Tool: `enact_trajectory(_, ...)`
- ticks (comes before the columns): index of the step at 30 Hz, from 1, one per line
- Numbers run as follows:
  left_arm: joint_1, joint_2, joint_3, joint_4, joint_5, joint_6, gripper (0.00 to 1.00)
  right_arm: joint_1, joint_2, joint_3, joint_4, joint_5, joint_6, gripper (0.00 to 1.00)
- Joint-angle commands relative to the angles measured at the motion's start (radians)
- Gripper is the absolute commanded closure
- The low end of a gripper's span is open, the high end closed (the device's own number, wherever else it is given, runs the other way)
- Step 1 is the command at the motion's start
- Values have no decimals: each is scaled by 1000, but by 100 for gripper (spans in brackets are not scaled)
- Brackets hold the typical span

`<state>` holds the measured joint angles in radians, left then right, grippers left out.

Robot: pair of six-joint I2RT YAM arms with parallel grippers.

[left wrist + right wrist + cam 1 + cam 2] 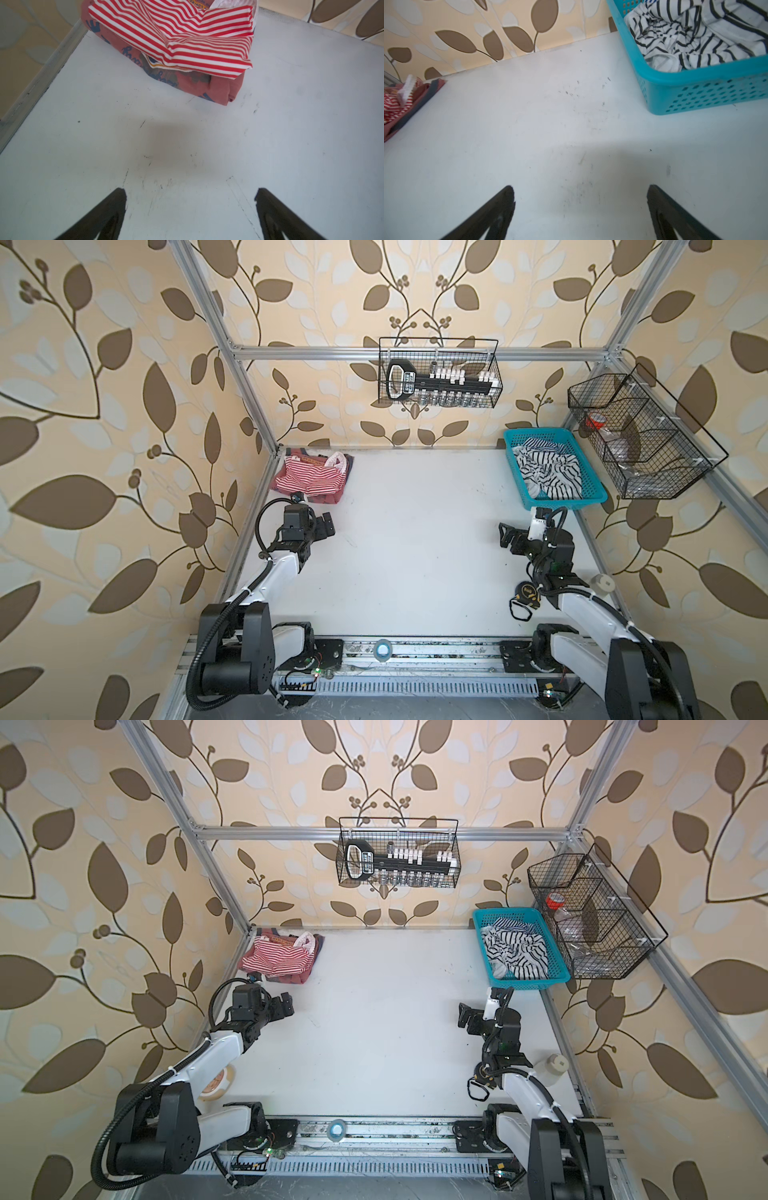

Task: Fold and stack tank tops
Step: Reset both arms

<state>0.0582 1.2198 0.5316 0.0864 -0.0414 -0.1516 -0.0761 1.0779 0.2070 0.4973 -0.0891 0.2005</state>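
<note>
You're looking at the red-and-white striped tank top [187, 31] lying folded on top of the dusty red tank top [220, 89], whose navy lettering peeks out along the edge beneath it (the words are too cut off to read). Both sit on the white table [291, 135], close to the metal frame rail [41, 76] along its edge. Your left gripper [191, 193] hovers apart from the pile, its two dark fingers [110, 212] spread wide, with scuffed table showing between them.
</note>
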Motion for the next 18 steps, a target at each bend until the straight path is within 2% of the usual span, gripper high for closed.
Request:
enact_trajectory(1,-3,49,-27,222,-10,50,1,-12,65,-20,293,19,-20,0)
enact_trajectory(5,-3,127,-56,319,-9,63,1,-21,57,-17,291,27,-61,0)
enact_trajectory(9,-3,153,-38,332,-7,60,1,-24,31,-74,390,57,-81,0)
enact_trajectory(12,-3,166,-33,339,-32,62,1,-30,82,-110,517,77,-83,0)
enact_trajectory(14,-2,180,-28,360,-57,75,1,-36,100,-108,527,71,-81,0)
enact_trajectory(18,-1,271,-97,578,-81,83,1,-40,126,-97,531,70,-78,0)
